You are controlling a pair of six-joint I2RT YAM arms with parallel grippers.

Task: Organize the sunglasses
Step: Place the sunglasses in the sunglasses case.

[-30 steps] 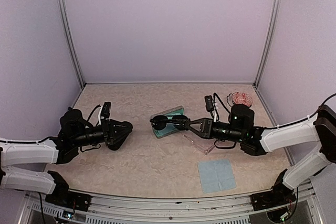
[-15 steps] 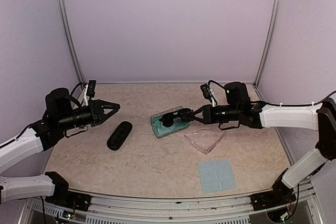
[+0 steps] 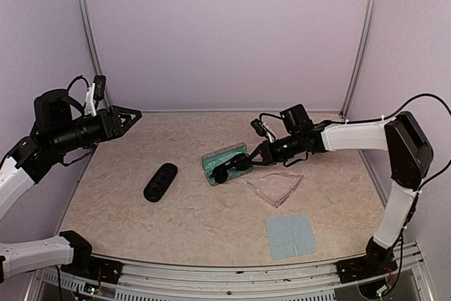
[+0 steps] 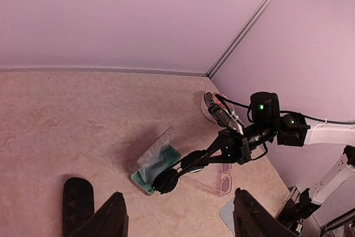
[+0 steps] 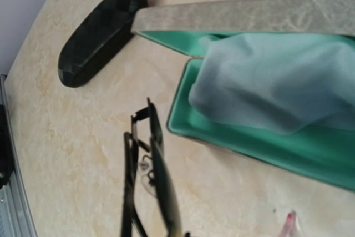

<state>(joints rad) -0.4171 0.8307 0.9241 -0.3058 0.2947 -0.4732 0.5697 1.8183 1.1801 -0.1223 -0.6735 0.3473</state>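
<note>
Far left, we are seeing the left gripper (image 3: 125,119) hanging high over the table's left edge, close to the lilac side wall (image 3: 42,47). Its fingers are spreading wide with nothing between them. Below and to its right, the black oval hard case (image 3: 161,182) is lying shut on the beige marbled tabletop (image 3: 197,220), with open surface on every side of it.

Toward the middle, the grey rectangular case with teal lining (image 3: 225,153) is sitting open, its lid raised on the far side, and a pale blue-grey cloth (image 5: 266,81) is lying bunched in its tray.

The right gripper (image 3: 239,165) is reaching in from the right and pinching the thin black wire-framed sunglasses with dark lenses (image 3: 224,173). They are folded and hanging just beside the case's near rim, outside the tray. We cannot tell whether they are touching the table.

Further right, the clear, pale-pink transparent plastic sunglasses (image 3: 276,189) are lying on the tabletop, near the open case but apart from it. The light blue square cloth (image 3: 291,236) is lying flat closer to the front rail (image 3: 232,271), with bare table running on to the right edge.
</note>
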